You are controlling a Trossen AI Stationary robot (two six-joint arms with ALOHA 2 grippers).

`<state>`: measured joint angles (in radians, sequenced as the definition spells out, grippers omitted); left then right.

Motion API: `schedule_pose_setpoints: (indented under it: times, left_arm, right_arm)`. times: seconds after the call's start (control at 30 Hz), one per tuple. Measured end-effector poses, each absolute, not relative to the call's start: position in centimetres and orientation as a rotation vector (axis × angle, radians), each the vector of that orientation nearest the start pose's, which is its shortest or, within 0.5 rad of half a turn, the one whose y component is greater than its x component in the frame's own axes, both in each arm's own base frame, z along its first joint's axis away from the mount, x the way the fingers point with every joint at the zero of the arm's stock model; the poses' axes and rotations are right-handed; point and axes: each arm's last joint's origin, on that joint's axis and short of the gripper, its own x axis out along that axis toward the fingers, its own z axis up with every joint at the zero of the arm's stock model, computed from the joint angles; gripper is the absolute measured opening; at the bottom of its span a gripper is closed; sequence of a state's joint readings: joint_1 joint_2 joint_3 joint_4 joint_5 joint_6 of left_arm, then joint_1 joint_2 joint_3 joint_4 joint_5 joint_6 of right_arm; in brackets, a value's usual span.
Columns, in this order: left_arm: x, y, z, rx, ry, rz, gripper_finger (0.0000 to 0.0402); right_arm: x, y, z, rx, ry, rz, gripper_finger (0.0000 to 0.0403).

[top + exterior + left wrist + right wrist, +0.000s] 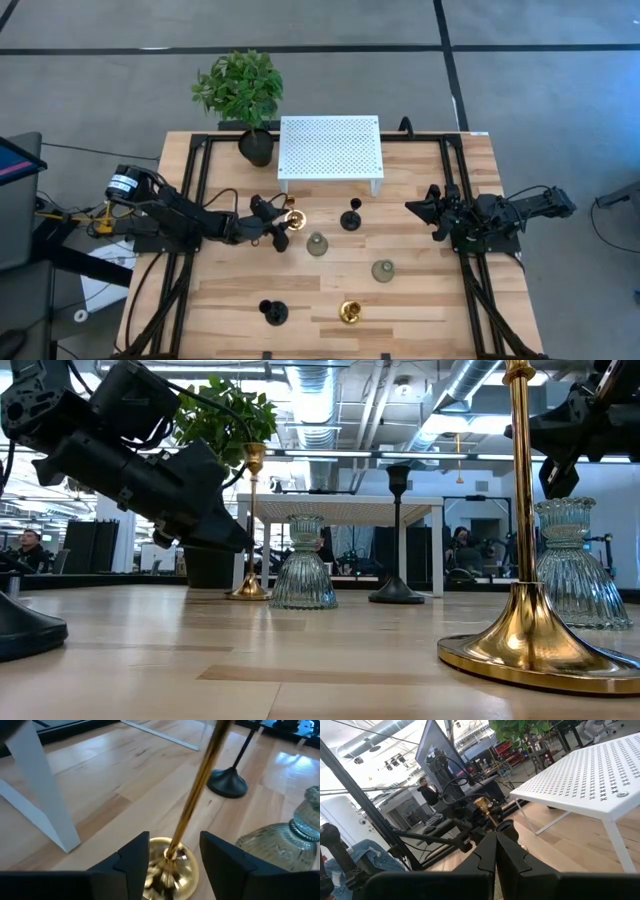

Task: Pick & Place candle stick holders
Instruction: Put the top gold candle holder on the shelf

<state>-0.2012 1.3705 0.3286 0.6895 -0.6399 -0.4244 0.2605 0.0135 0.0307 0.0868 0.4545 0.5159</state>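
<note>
Gold holder [292, 217] stands on the bench [420, 290] just in front of the white rack [330, 147], w/ the left claw [172, 857] open around its stem, not squeezing yet. Right claw [495, 851] is shut & waiting off to its side. All six holders are on the bench, none on the rack, so basically nothing's placed yet.

Gold holder [172, 865]: polished, mirror-glossy metal. Grey-green holder [302, 575]: ribbed glass. Table [420, 290]: pale, smooth wood. Shelf [330, 147]: white perforated, matt.
</note>
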Motion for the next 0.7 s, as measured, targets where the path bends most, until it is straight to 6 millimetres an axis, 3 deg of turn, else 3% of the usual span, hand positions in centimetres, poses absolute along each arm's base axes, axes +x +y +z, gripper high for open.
schedule_pose_setpoints:
  times: [0.27,0.7]
  left_arm:
    - [22.9,-3.1,14.8,-0.307,0.237,0.436,0.0167]
    - [24.1,-3.2,12.3,-0.334,0.207,0.473,0.0156]
  right_arm:
    - [9.3,1.2,18.1,0.550,-0.145,-0.164,0.0000]
    - [9.3,1.2,18.1,0.552,-0.148,-0.163,0.0000]
